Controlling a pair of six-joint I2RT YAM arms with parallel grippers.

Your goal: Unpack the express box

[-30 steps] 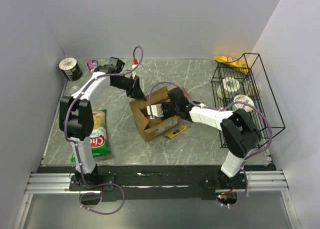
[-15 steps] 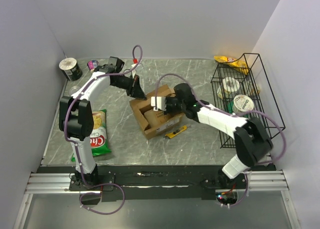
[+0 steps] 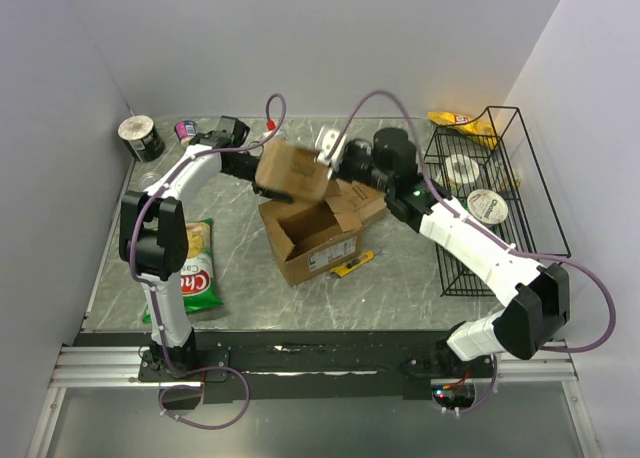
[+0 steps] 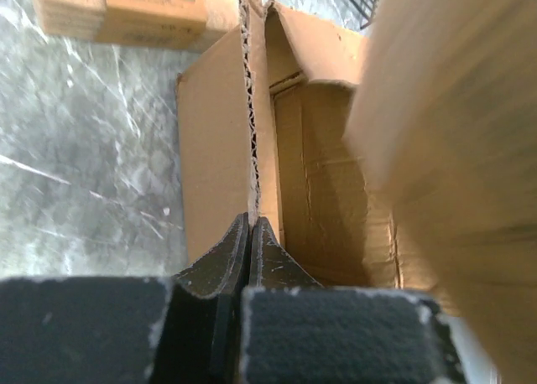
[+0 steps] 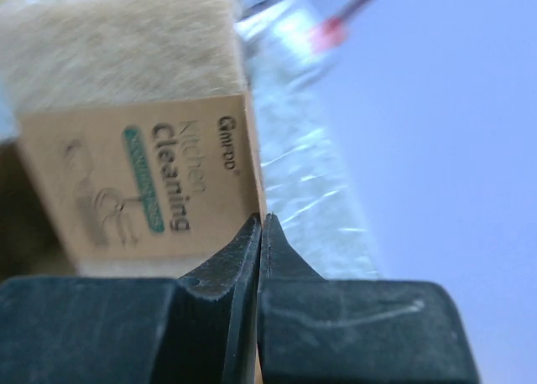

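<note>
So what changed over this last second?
The right arm lifted a brown pack out of the box, up and toward the back-left, jaws shut on its edge. The left arm kept its jaws pinched on the box's flap; box, knife and chips bag stayed put.

The small brown pack [image 5: 138,183] reads "Kitchen Cleaning" under a blurred brand name — on the green snack bag [image 3: 197,268], "Ch" and "Cas" show.
</note>
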